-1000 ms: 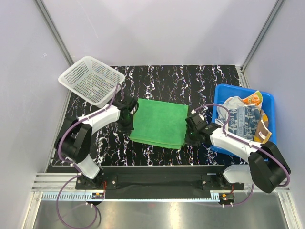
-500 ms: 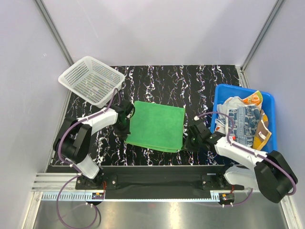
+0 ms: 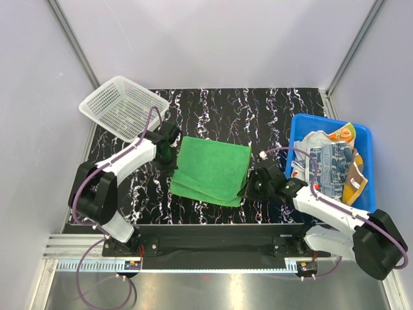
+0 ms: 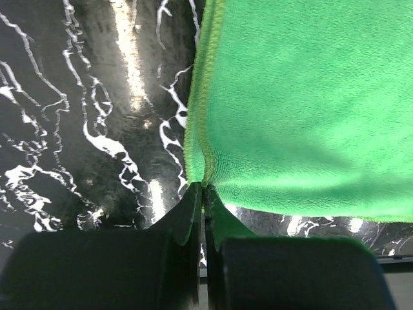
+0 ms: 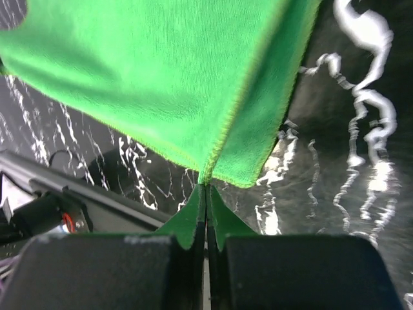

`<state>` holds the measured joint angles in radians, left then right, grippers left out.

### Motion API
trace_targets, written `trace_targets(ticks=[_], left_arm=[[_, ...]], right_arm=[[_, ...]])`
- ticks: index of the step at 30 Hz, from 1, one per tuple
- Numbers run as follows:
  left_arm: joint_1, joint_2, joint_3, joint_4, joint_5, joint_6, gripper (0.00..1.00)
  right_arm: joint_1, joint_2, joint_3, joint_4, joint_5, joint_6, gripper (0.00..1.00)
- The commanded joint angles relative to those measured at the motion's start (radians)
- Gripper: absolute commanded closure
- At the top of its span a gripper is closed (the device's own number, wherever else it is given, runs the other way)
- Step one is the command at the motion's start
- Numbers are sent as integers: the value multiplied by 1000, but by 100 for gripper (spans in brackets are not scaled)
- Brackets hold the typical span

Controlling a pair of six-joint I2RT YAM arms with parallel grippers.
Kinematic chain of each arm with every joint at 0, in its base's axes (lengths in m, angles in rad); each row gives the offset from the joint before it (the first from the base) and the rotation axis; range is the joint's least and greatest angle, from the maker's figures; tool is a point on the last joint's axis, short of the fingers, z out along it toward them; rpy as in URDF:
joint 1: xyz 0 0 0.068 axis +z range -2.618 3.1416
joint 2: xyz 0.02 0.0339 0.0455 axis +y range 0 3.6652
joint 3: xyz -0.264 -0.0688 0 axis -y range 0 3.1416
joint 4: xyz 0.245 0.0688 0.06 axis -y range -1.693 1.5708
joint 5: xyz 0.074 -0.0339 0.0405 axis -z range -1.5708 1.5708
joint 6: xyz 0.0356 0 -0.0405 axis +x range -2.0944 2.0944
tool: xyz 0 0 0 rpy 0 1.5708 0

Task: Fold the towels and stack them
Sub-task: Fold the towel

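Towel status: your green towel [image 3: 211, 169] lies doubled over on the black marbled table [image 3: 271, 110], between the two arms. Your left gripper [image 4: 204, 194] is pinched tight on the towel's left edge, with the jaws closed and the hem caught between the tips. Your right gripper [image 5: 206, 192] is likewise clamped on a corner at the towel's near right side — the cloth is raised off the table there. Other patterned towels [image 3: 330, 161] sit heaped in the blue tub [image 3: 301, 123] at right. Far left corner holds the white mesh basket [image 3: 122, 106], just beyond your left arm.
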<state>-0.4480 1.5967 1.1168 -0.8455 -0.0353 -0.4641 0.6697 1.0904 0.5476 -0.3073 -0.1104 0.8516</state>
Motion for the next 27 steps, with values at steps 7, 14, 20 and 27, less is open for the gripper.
trace_targets(ticks=[7, 14, 20, 27], left_arm=[[25, 26, -126, 30, -116, 15, 100], [28, 55, -118, 17, -120, 25, 100], [28, 68, -115, -3, -143, 21, 100], [26, 74, -88, -39, -121, 28, 82]], right_arm=[[60, 46, -166, 221, -26, 116, 100], [60, 19, -215, 189, 6, 142, 100], [62, -63, -276, 240, -57, 155, 100], [85, 6, -226, 245, -97, 109, 76]])
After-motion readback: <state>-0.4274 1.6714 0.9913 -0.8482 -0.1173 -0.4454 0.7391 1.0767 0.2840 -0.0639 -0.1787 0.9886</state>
